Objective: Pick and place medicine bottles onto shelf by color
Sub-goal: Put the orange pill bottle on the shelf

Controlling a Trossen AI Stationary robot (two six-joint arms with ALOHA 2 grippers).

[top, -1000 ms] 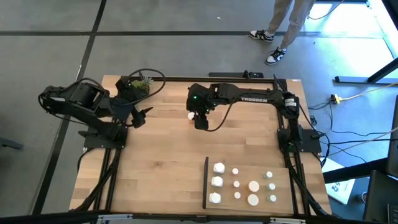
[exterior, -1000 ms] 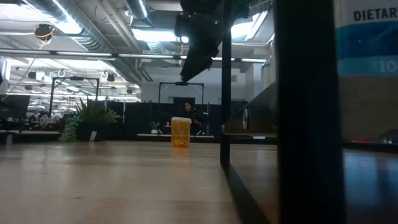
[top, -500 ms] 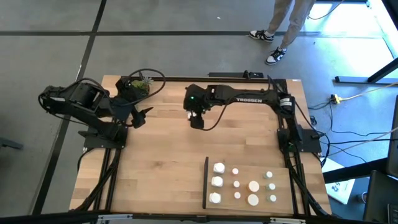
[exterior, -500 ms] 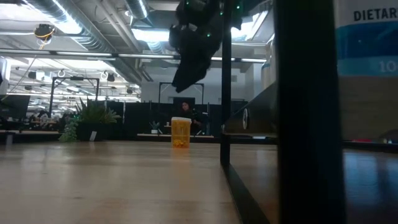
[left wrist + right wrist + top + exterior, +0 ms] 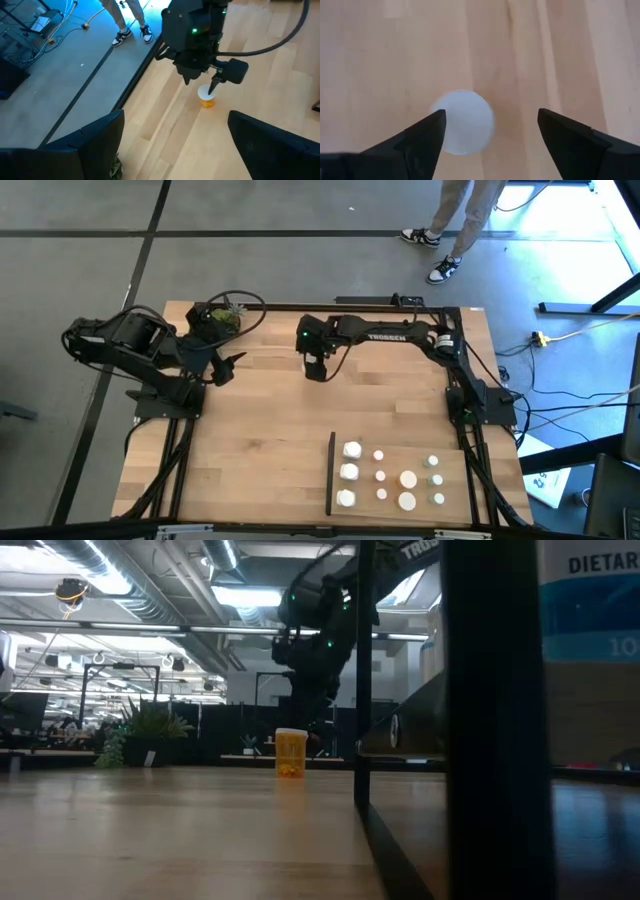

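Note:
An orange medicine bottle with a white cap point(image 5: 206, 96) stands upright on its base on the bare tabletop, far from the shelf point(image 5: 452, 482). My right gripper point(image 5: 491, 114) hangs open just above the cap point(image 5: 462, 121), pointing steeply down, one finger toward each side and touching nothing. In the high view the gripper point(image 5: 316, 370) hides the bottle. In the low view the bottle point(image 5: 290, 753) stands below the gripper point(image 5: 303, 720). Several white bottles point(image 5: 349, 472) stand on the shelf. My left gripper point(image 5: 175, 145) waits open at the table's far left point(image 5: 228, 364).
A small potted plant point(image 5: 225, 315) sits at the far left corner beside the left arm. The shelf's black upright strip point(image 5: 330, 473) stands along its left edge. A person's legs point(image 5: 450, 230) show on the floor beyond the table. Bare wood point(image 5: 260, 440) lies between bottle and shelf.
My right gripper has come down toward the orange bottle and drifted a little toward the table's left edge, ending close above the cap. The bottle has kept its place.

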